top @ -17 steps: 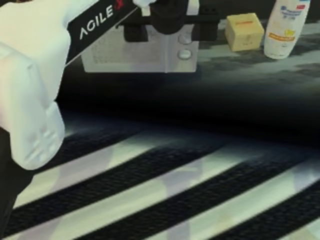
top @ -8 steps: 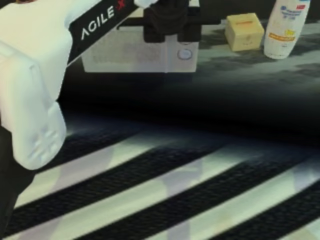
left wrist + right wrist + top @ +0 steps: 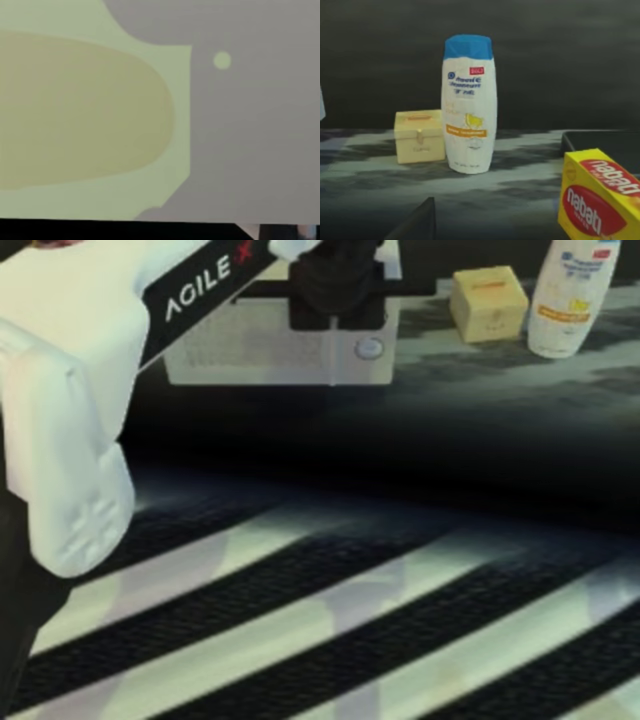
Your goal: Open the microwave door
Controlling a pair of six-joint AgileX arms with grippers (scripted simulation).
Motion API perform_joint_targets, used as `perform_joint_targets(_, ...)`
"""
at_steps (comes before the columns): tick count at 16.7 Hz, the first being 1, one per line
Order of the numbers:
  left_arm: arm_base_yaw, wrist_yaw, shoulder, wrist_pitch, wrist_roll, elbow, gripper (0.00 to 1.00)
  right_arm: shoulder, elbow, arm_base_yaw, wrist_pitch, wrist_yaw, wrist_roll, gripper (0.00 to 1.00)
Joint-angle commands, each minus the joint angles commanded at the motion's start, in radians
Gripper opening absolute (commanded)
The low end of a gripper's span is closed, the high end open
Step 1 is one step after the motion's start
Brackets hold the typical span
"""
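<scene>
While my left arm [image 3: 120, 310] reaches from the table's left edge across to the far side, its gripper [image 3: 335, 285] hangs over the top front of the microwave [image 3: 280, 355], above the seam between the door [image 3: 250, 345] and the knob panel. From the top view the black gripper body hides its own fingers, so I cannot tell whether they are apart or closed, or whether they touch anything. The microwave stands at the far edge of the table [image 3: 400, 570], left of centre, and the door looks flush with the front, its speckled mesh window facing the near side. One silver knob [image 3: 369, 348] shows just below the gripper; the rest of the panel is covered by it.

Right of the microwave, apart from it, sits a small tan box [image 3: 488, 303], and just beside that, toward the far right corner, a white bottle [image 3: 571, 295] with a blue cap stands upright. The right wrist view shows the same box and bottle, plus a yellow carton [image 3: 600, 197] closer to the camera. Of my right gripper itself, only a dark finger shows, at the bottom edge of that view.

The left wrist view shows only flat pale green and grey shapes that I cannot identify.
</scene>
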Motion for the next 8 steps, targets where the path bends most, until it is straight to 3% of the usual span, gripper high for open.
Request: perform_joint_targets(8,-0.008,-0.021,-0.105,0.090,-0.025,-0.187,0.00,0.000,0.000,0.000,0.000,0.000,0.000,1.00)
